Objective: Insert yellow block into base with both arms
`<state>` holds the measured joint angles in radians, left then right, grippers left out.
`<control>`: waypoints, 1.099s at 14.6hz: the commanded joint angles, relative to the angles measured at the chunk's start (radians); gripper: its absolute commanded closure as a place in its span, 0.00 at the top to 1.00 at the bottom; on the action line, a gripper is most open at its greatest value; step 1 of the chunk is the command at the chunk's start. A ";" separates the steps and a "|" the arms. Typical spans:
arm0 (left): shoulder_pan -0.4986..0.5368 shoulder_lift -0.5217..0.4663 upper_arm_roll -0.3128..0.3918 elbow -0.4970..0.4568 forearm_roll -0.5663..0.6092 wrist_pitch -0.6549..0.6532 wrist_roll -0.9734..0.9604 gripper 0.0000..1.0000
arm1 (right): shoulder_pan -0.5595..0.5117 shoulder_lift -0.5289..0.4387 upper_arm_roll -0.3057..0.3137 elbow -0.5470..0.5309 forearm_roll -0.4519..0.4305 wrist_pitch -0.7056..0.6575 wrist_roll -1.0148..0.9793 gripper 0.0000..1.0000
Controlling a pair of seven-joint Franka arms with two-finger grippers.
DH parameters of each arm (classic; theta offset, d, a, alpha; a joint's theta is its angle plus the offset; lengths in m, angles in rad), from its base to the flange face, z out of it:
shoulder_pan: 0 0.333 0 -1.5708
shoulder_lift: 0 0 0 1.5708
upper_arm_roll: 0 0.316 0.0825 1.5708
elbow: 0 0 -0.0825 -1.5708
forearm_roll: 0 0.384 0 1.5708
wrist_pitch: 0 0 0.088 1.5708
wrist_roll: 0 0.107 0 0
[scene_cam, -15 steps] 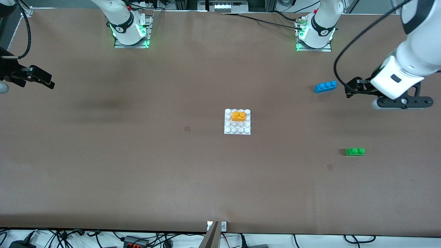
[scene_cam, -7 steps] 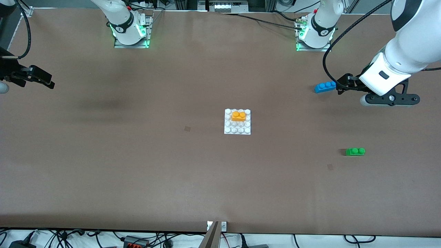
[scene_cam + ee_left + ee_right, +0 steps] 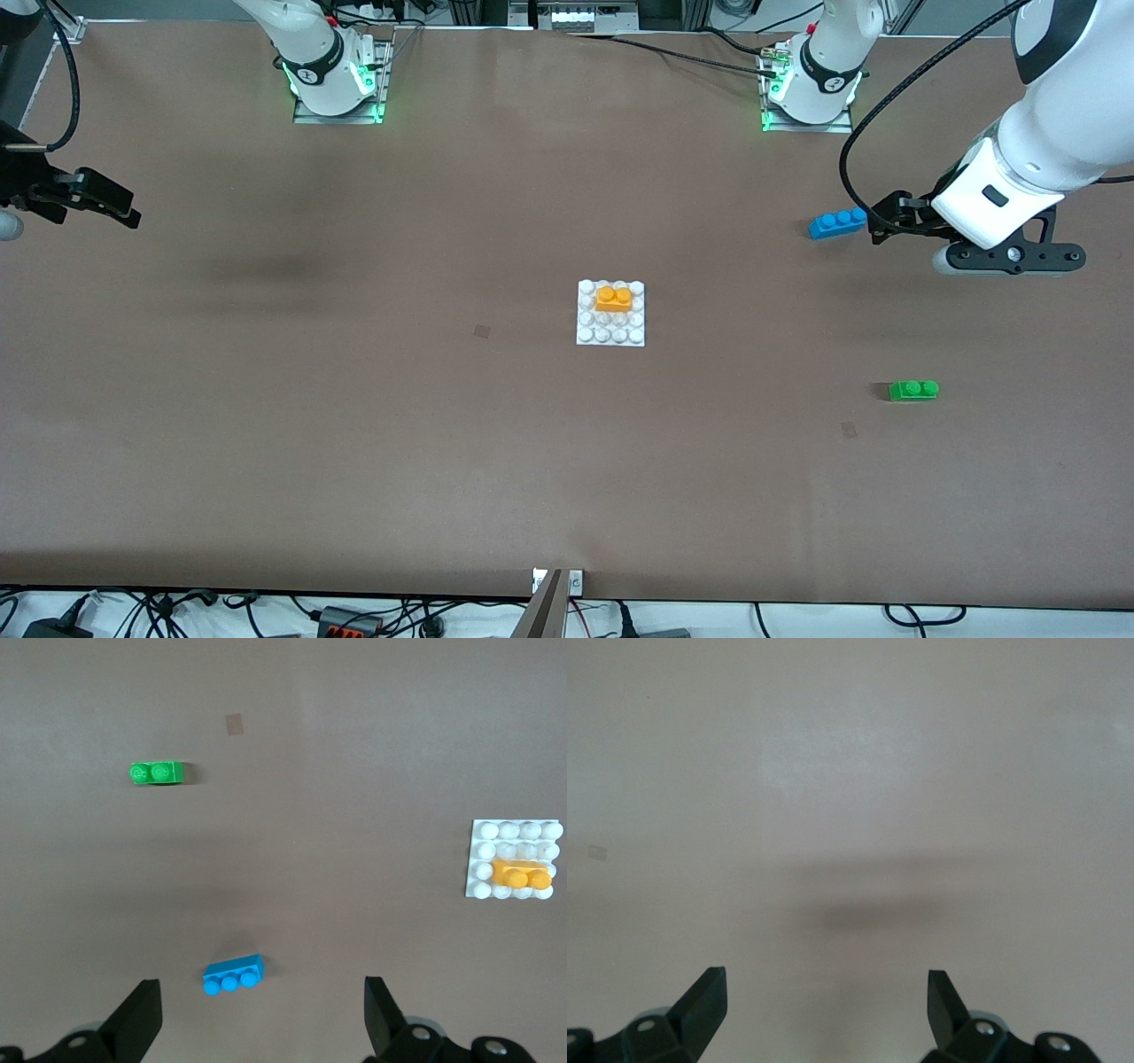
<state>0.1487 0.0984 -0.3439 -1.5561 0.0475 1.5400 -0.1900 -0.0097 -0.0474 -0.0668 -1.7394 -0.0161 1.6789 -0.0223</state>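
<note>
Sitting pressed on the white square studded plastic base (image 3: 610,336) mid-tabletop (image 3: 354,425): small yellow-orange two-stud block (image 3: 613,299). Left gripper (image 3: 261,1014) open above blue three-stud brick (image 3: 836,222); right gripper (image 3: 826,1005) open, empty, partly cropped at its tabletop end.

Block (image 3: 613,299) sits on base (image 3: 610,335); two bricks (image 3: 836,222) toward left arm's end.

The white jointed left arm's black two-finger gripper (image 3: 257,1019) hangs open above the tabletop's left-arm end; the right arm's gripper (image 3: 824,1010) waits open over the right-arm edge.
</note>
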 commanded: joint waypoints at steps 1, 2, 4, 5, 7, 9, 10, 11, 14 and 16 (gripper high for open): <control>0.000 -0.025 0.014 -0.022 -0.029 -0.001 0.024 1.00 | -0.003 -0.006 0.004 0.003 -0.012 -0.013 0.002 1.00; -0.004 -0.020 0.031 -0.019 -0.041 0.000 0.024 1.00 | -0.003 -0.006 0.004 0.003 -0.012 -0.015 0.002 1.00; -0.008 -0.020 0.066 -0.022 -0.078 -0.001 0.024 1.00 | -0.001 -0.006 0.005 0.004 -0.012 -0.012 0.002 1.00; -0.008 -0.020 0.066 -0.021 -0.077 -0.001 0.024 1.00 | -0.001 -0.005 0.005 0.004 -0.012 -0.010 0.002 1.00; -0.009 -0.022 0.066 -0.019 -0.077 -0.012 0.014 1.00 | -0.003 -0.002 0.005 0.004 -0.010 -0.004 0.002 1.00; -0.012 -0.023 0.065 -0.019 -0.074 -0.015 0.009 1.00 | -0.003 -0.003 0.005 0.006 -0.005 -0.007 0.002 1.00; -0.012 -0.022 0.065 -0.019 -0.072 -0.021 0.009 1.00 | -0.003 -0.006 0.004 0.008 -0.004 -0.011 0.002 1.00; -0.023 -0.022 0.069 -0.019 -0.069 -0.023 0.009 1.00 | -0.003 -0.008 0.002 0.008 -0.002 -0.013 -0.001 1.00; -0.151 -0.025 0.215 -0.013 -0.067 -0.038 0.012 1.00 | 0.004 -0.008 0.010 0.006 -0.005 -0.001 0.002 1.00; -0.165 -0.025 0.232 -0.015 -0.067 -0.038 0.020 1.00 | 0.014 0.003 0.012 0.005 -0.005 0.025 0.002 1.00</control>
<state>0.0164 0.0976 -0.1542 -1.5599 -0.0088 1.5147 -0.1872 -0.0064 -0.0470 -0.0600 -1.7393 -0.0160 1.6866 -0.0223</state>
